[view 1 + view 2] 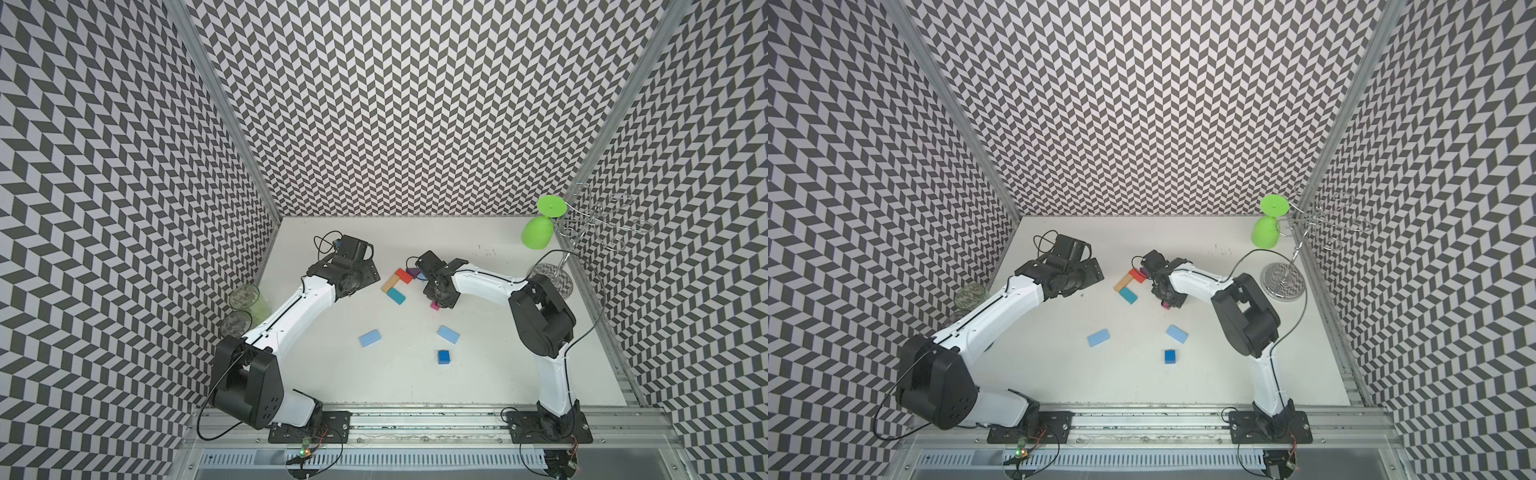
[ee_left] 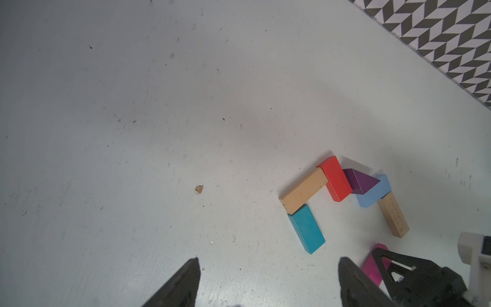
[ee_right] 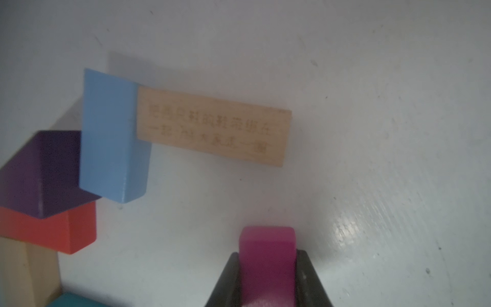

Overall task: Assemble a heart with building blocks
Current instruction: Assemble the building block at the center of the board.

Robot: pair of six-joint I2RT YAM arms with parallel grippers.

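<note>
Magenta block (image 3: pixel 267 265), clenched in your right gripper (image 3: pixel 268 253), is near the free end of lettered tan block (image 3: pixel 212 126); left gripper (image 2: pixel 269 259) released.

Two arms, left arm (image 1: pixel 299 305) and right arm (image 1: pixel 486 280): white moulded link shells, matte black joint housings (image 1: pixel 249 386). Black base plates (image 1: pixel 332 424) with silver screws, bolted onto the aluminium rail (image 1: pixel 415 417). Thin black cables (image 1: pixel 602 291) looped along the links away from the rail. Small green-lit circuit board (image 1: pixel 305 452) just beside the rail. Left gripper (image 2: pixel 269 258): black tapered fingers (image 2: pixel 183 284).
</note>
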